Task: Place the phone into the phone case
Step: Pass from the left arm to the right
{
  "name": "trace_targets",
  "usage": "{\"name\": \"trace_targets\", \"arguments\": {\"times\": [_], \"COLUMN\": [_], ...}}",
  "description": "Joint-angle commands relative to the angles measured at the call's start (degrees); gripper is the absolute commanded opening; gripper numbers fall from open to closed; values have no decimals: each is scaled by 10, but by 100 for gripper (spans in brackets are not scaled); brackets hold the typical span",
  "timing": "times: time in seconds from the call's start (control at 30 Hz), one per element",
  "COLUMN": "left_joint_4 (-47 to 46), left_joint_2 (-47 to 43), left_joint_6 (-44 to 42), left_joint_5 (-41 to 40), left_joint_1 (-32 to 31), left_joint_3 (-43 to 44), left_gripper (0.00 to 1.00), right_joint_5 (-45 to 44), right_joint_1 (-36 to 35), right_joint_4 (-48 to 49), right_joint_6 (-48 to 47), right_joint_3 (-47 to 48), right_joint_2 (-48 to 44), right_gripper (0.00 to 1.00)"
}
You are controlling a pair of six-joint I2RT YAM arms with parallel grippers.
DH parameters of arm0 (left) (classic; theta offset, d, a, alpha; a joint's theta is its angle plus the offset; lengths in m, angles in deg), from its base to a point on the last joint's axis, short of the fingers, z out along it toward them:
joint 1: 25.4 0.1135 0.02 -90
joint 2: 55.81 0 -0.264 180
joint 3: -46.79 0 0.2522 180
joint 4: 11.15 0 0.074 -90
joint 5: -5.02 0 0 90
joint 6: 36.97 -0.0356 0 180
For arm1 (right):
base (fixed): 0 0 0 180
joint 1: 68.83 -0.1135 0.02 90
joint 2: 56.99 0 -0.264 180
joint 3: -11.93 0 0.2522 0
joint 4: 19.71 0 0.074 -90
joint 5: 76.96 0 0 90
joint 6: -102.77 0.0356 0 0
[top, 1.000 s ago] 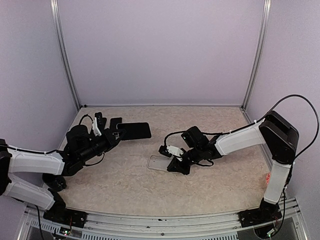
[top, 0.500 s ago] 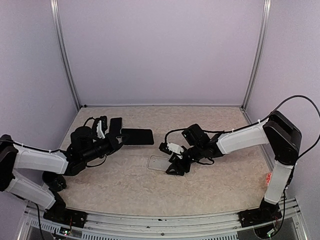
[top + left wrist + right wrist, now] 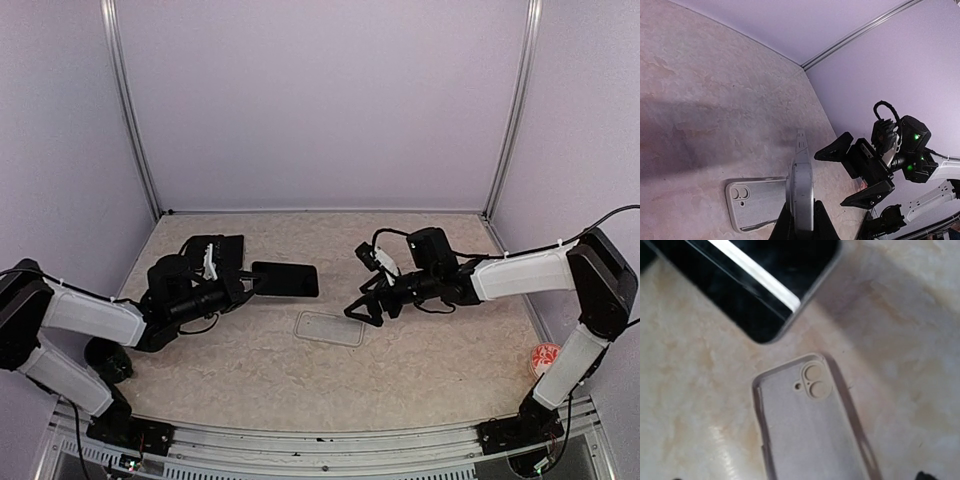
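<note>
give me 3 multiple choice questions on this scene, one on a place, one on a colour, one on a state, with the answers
1. Where is the phone case?
A) flat on the table, between the two arms
B) held up in the air
C) leaning on the back wall

2. What colour does the phone show from above?
A) white
B) black
C) red

3. How do the right fingers stand?
A) shut on the phone
B) shut on the case
C) spread open, empty

Answers:
1 A: the clear shell lies on the table with nothing gripping it.
2 B: it shows as a dark slab held by the left fingers.
3 C: they stand wide apart with nothing between them.
</note>
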Motion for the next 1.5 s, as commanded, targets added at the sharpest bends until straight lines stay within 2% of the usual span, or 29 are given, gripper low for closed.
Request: {"name": "trace_targets", "arguments": {"times": [0.0, 0.2, 0.73, 1.1, 1.47], "left_joint_4": [-95, -147, -248, -285, -294], "left_joint_2": [8, 40, 155, 201, 220], "left_joint_6": [2, -3, 22, 49, 50], "left_joint_5": [38, 68, 126, 117, 102], "left_joint_1": [-3, -25, -86, -102, -108], "left_joint_3": [27, 41, 110, 128, 138], "left_gripper": [2, 2, 2, 2, 3], "right_joint_5": [110, 175, 202, 238, 244], "right_joint_1": [29, 41, 40, 38, 21], "right_joint_4": [93, 195, 296, 418, 445], "right_joint_6": [108, 196, 308, 386, 400], "right_joint_3": [-32, -63, -91, -125, -127], "right_joint_2": [-15, -19, -32, -21, -21], "right_gripper": [100, 100, 93, 88, 80]}}
